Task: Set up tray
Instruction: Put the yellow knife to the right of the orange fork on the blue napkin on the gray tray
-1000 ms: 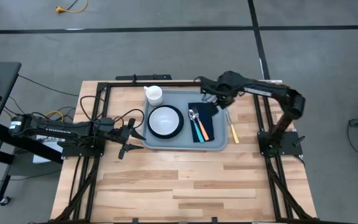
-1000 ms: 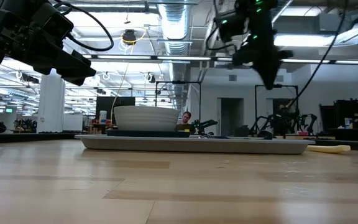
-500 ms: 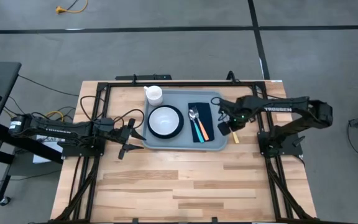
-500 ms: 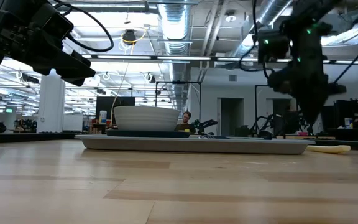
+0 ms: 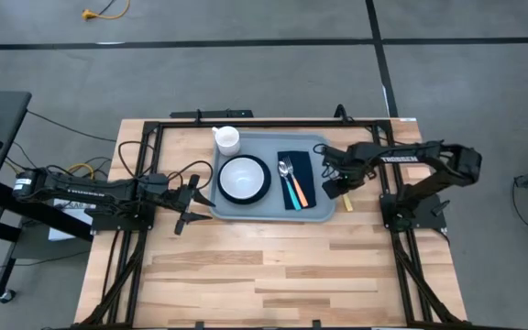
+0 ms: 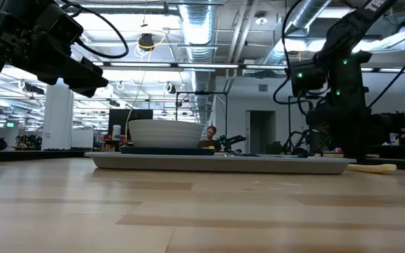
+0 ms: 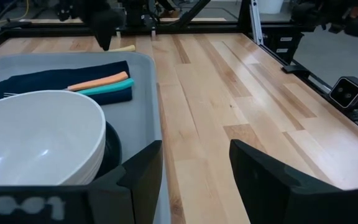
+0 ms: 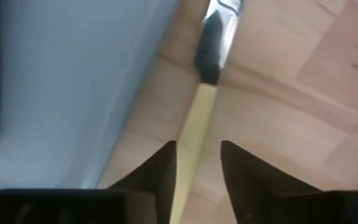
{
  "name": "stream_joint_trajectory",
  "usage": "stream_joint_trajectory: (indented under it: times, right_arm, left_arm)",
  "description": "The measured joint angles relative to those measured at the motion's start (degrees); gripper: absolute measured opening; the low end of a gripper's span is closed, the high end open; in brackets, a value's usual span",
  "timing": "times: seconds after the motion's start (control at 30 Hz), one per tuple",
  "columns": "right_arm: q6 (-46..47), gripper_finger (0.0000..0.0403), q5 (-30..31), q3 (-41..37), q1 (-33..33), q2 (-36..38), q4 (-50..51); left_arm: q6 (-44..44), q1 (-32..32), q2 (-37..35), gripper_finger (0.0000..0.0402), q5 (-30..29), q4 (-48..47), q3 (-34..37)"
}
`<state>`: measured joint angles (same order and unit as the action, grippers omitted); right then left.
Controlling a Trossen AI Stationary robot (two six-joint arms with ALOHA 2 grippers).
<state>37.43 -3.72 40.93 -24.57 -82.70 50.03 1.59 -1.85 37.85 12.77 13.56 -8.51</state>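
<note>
- Tray (image 5: 269, 213): centre of the high view, carrying bowl on plate (image 5: 244, 179), cup (image 5: 226, 139), napkin (image 5: 298, 179) with two coloured-handled utensils.
- Knife (image 8: 199, 118): yellow handle, on the table just beside the tray's right rim.
- Right gripper (image 8: 197, 163): fingers apart, straddling the knife handle, not yet clamped.
- Left gripper (image 7: 194, 168): fingers apart, waiting at the tray's left edge.
- Risk: low, close-in closure could skid the knife or nudge the rim.
- Hidden: blade tip cut off; contact with wood unclear.

Past the left gripper's (image 7: 194, 165) parted fingers, a white bowl (image 7: 36, 137) sits on the tray (image 7: 143, 87) beside a navy napkin (image 7: 61, 87).
</note>
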Motion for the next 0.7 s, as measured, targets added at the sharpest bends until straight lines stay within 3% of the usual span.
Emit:
stream_joint_trajectory:
  times: [0.23,0.43,0.57,0.7]
  right_arm:
    - [-3.6,0.0163,-0.9,0.2,-1.9,-5.3,-2.4]
    - [-4.9,0.0173,-0.6,0.5,-2.1,-8.1,-1.9]
    - [-3.8,0.0137,-0.3,0.5,-3.0,-7.9,-1.7]
    - [-1.3,0.0042,-0.3,0.1,-4.6,-6.2,-1.6]
  left_arm:
    - [0.9,0.0,0.0,0.0176,0.0,0.0,0.0]
    - [0.9,0.0,0.0,0.0176,-0.1,0.0,0.0]
    - [0.9,0.0,0.0,0.0176,-0.1,0.0,0.0]
    - [0.9,0.0,0.0,0.0176,-0.1,-0.1,0.0]
